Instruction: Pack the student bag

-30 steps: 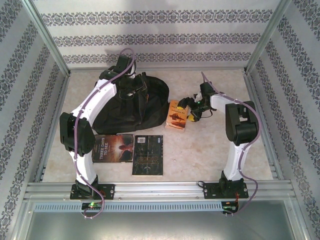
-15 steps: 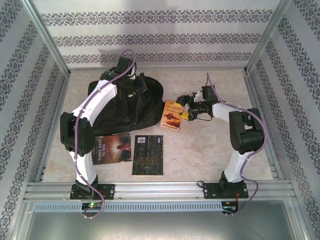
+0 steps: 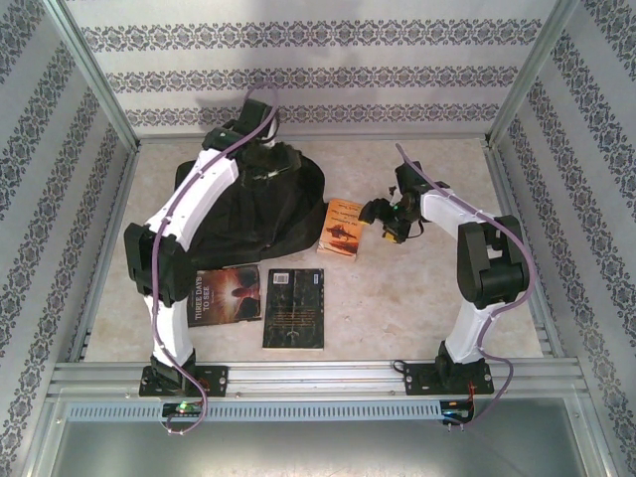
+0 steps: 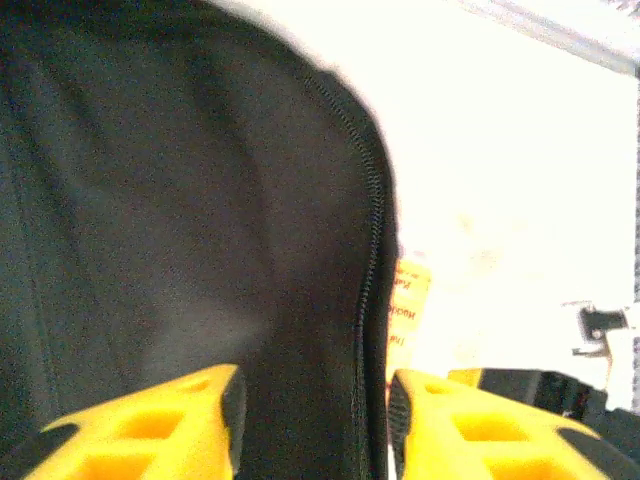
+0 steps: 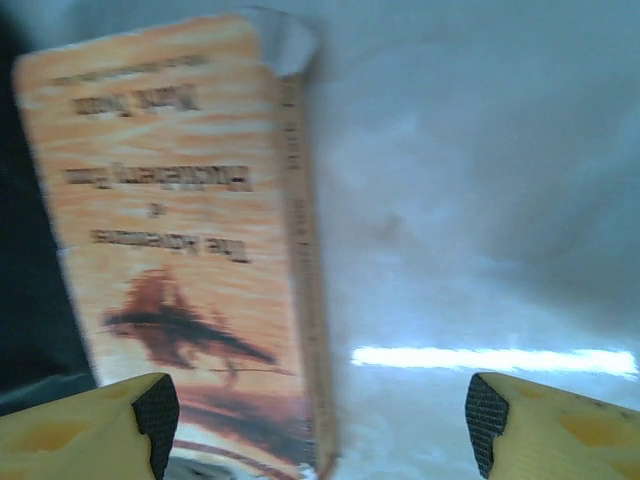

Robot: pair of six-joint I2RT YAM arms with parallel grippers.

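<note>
Left fingers (image 4: pixel 170 430) stand partly apart, empty, over the large black fabric backpack (image 3: pixel 248 214), at its far edge. Right fingers (image 5: pixel 80 430) spread wide just right of the orange paperback book (image 3: pixel 343 227).

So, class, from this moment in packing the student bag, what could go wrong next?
The left tool hangs with jaws apart over the student bag near its zipper, gripping no fabric, so the opening may sag shut. The orange book lies flat on the table, off-centre to the open right tool, so closing might push it instead of gripping it.
</note>
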